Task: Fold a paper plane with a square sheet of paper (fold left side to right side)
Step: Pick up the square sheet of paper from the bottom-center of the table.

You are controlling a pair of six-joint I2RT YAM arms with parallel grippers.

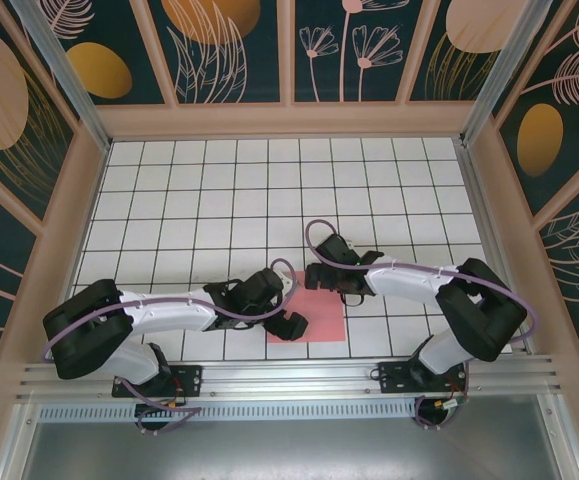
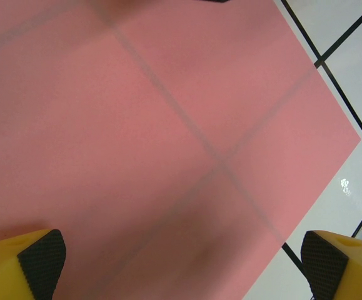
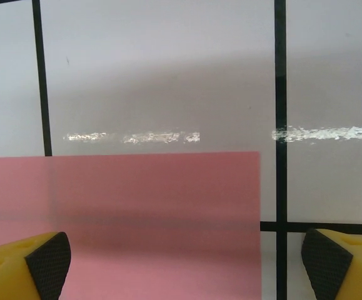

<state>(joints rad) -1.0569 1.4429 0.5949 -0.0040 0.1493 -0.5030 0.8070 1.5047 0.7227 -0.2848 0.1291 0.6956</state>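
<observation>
sheet [image 1: 325, 314]: pink square, lying flat on the white gridded tabletop [image 1: 219, 200], near edge, middle | left hand [image 2: 181, 265]: spread wide above sheet, gripping nothing | right hand [image 3: 184, 265]: spread wide at sheet's far edge, gripping nothing

White arms [image 1: 169, 310], chunky black joints [image 1: 84, 335], purple cables [image 1: 308, 240] looping along, plus yellow fingers [image 2: 2, 272] with black grippy pads [image 2: 43, 259].

Stretch inward from lower left and lower right of the top view, elbows pushed outward — left gripper [image 1: 290, 303] and right gripper [image 1: 318, 271] near each other at lower centre, jaws wide apart.
</observation>
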